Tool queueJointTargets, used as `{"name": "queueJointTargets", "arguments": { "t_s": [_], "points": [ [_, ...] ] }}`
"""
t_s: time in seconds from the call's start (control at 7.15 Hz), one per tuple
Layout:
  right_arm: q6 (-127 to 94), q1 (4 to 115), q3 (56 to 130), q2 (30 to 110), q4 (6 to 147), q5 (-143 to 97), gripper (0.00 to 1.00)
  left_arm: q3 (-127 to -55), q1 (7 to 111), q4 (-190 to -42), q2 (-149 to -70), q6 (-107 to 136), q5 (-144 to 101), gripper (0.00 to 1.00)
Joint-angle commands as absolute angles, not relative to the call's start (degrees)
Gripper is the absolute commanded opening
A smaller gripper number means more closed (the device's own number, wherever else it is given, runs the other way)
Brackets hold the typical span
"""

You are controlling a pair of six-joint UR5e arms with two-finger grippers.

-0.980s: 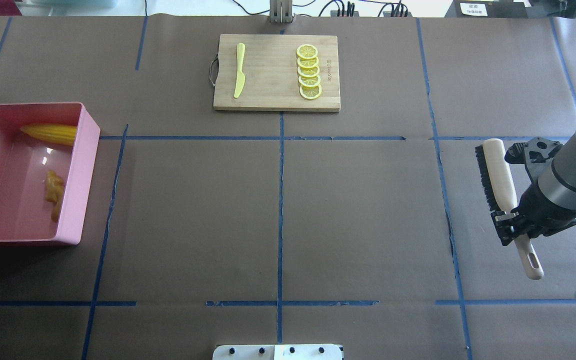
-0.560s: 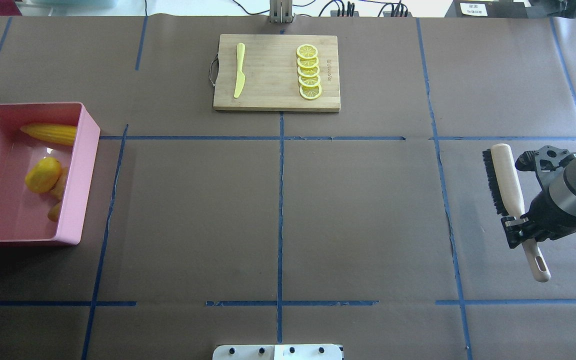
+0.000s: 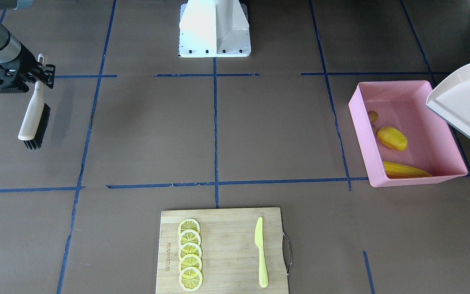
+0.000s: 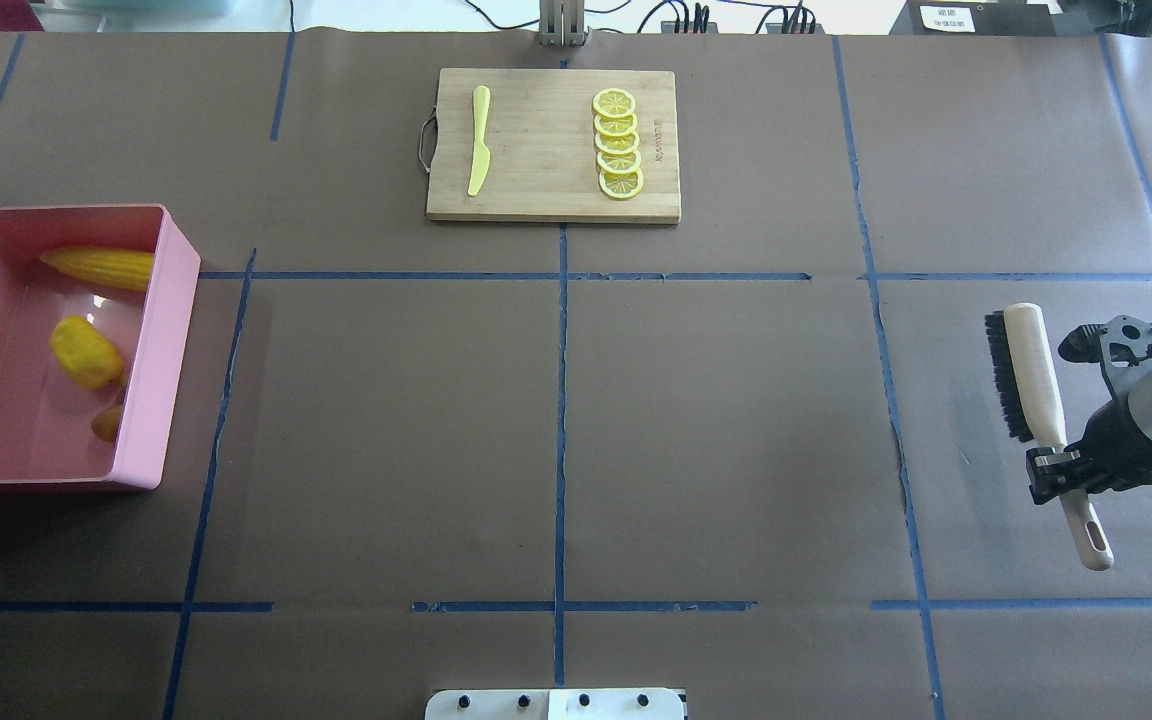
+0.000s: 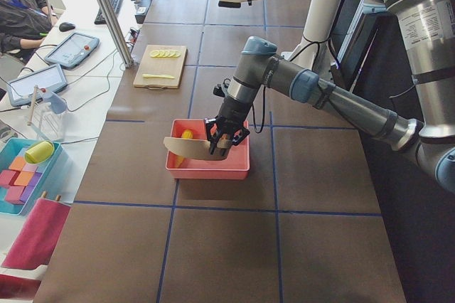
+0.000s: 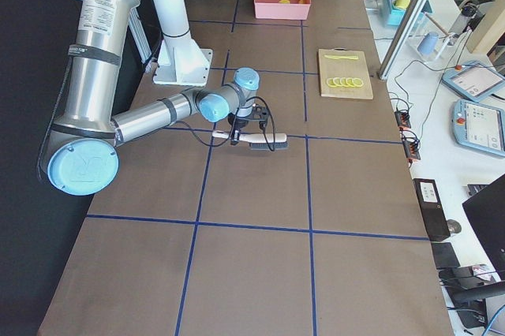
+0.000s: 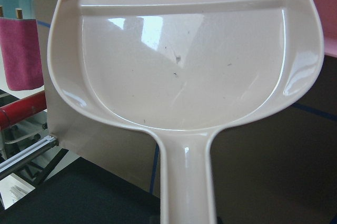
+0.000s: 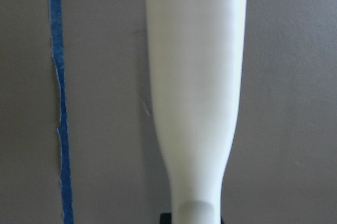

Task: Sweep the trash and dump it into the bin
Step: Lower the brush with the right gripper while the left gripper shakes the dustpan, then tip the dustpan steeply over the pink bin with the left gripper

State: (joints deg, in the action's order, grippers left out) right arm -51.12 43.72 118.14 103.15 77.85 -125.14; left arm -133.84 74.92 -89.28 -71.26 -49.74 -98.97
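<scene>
The pink bin (image 4: 158,330) sits at the table's left end. Inside it lie the trash pieces: a corn cob (image 4: 101,267), a rounded yellow lump (image 4: 86,352) and a ginger root (image 4: 108,422), half hidden by the wall. A cream dustpan (image 3: 467,102) hangs tilted at the bin's outer edge, and its pan (image 7: 184,61) is bare. In the exterior left view my left gripper (image 5: 219,139) is shut on its handle. My right gripper (image 4: 1061,465) is shut on the white handle of a brush (image 4: 1031,370) at the right end, bristles pointing left.
A wooden cutting board (image 4: 551,190) lies at the far middle with several lemon slices (image 4: 618,143) and a yellow-green knife (image 4: 479,140). The robot base (image 3: 214,28) stands at the near middle edge. A person (image 5: 21,11) sits at a desk beyond the table.
The yellow lump dropped into the bin and settled beside the ginger. My right gripper carried the brush further right and nearer the robot. A sliver of the dustpan now shows at the left edge.
</scene>
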Motion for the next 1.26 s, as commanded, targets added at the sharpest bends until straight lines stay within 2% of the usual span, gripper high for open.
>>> {"name": "queueJointTargets", "arguments": {
  "t_s": [0.0,0.56,0.84,1.12],
  "points": [
    [-51.1,44.6,115.2,103.8,75.1,-125.4,0.00,-133.9,74.9,-88.9,-72.6,-49.8,-99.7,0.00],
    [-50.5,47.8,112.3,103.7,75.1,-127.9,0.01,-134.3,74.9,-87.2,-78.7,-42.3,-121.5,0.00],
    [-49.6,48.3,110.4,103.7,75.1,-128.5,0.01,-133.9,74.5,-87.0,-82.2,-36.8,-123.0,0.00],
    [-48.0,48.9,108.6,103.7,75.1,-131.9,0.01,-133.7,69.5,-87.0,-85.3,-30.7,-123.0,0.00]
  ]
}}
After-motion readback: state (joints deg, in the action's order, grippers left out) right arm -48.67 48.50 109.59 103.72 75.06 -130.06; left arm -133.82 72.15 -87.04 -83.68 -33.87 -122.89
